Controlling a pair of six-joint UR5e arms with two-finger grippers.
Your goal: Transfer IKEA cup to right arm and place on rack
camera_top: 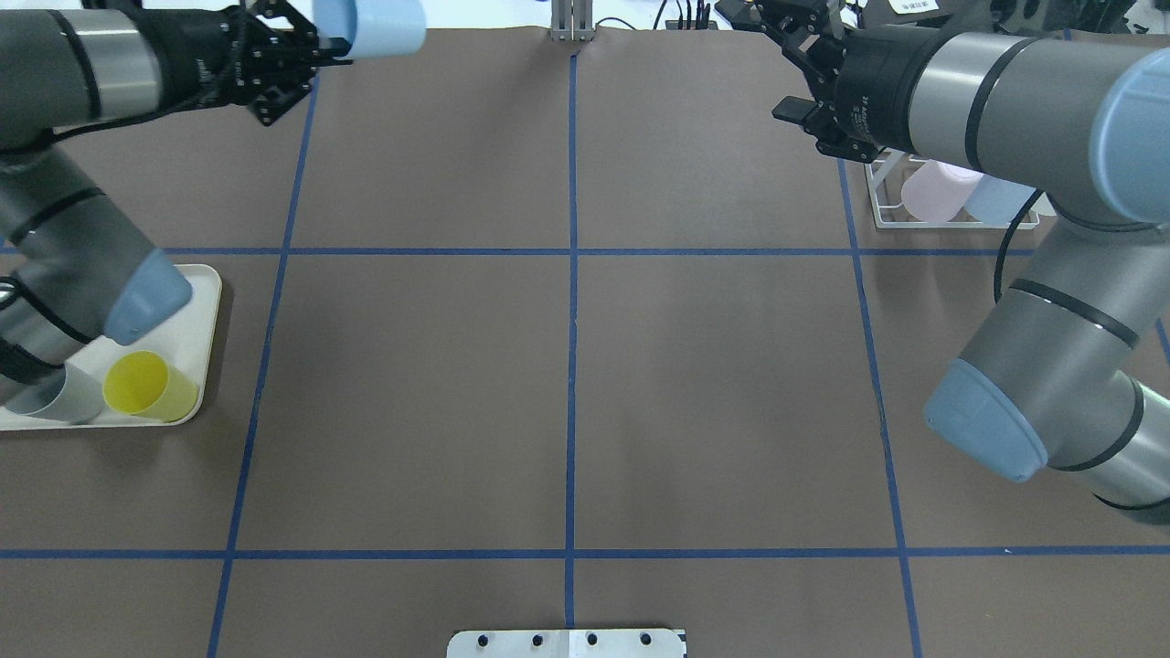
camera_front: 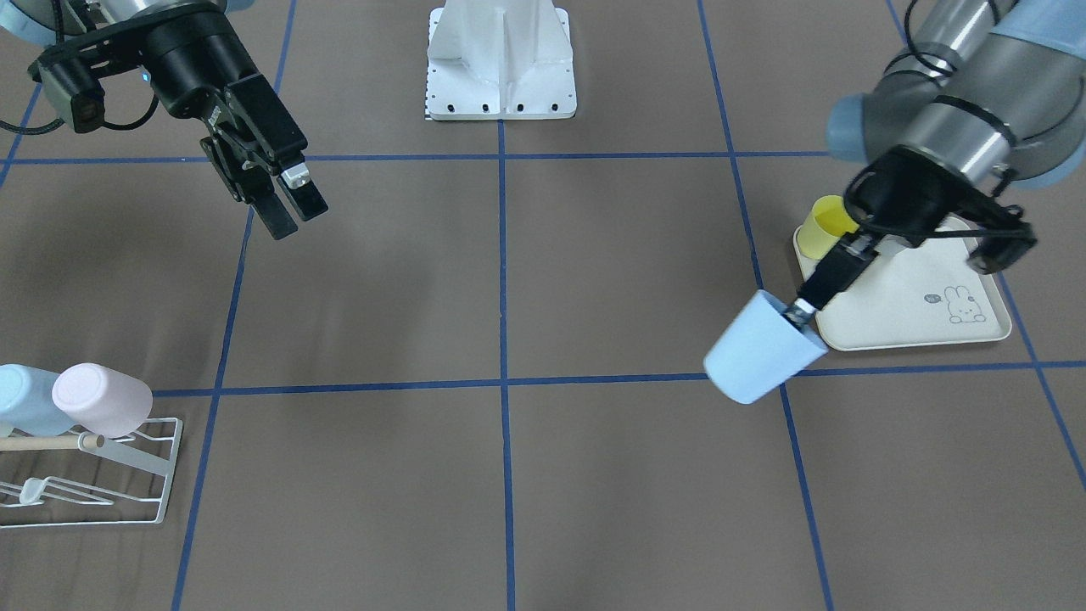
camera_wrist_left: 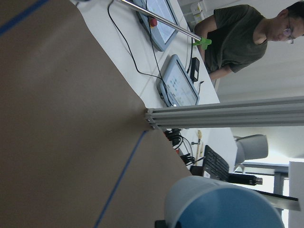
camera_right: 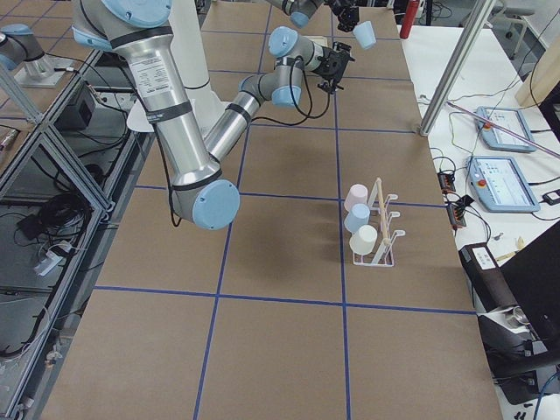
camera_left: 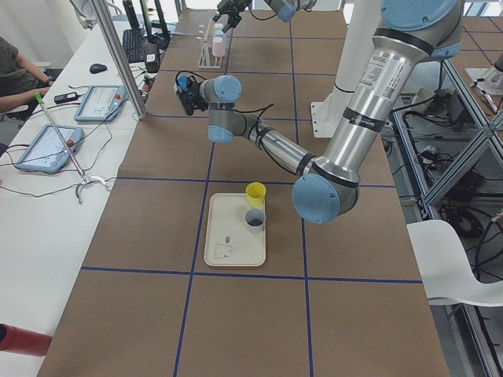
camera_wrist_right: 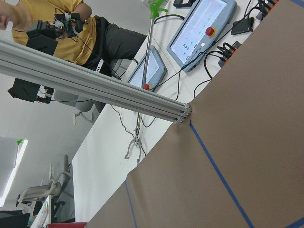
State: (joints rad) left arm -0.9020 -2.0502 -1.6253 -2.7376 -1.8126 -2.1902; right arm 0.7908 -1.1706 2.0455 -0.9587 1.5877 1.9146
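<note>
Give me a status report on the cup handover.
Left gripper shut on blue cup, held aloft, tilted. Right gripper open, empty, well apart. Rack holds a pink cup and a second blue cup; nothing between the grippers.

Your overhead view clips the blue cup [camera_top: 379, 32] at the top edge; the right arm [camera_top: 969, 91] hides much of the rack [camera_top: 875, 206]

Four fixed views, two wrist-mounted

Tray [camera_front: 891, 310], right of the front view: speech-bubble writing too small to read.
Right arm's wrist [camera_top: 861, 99], upper right overhead: white lettering, blurred.
</note>
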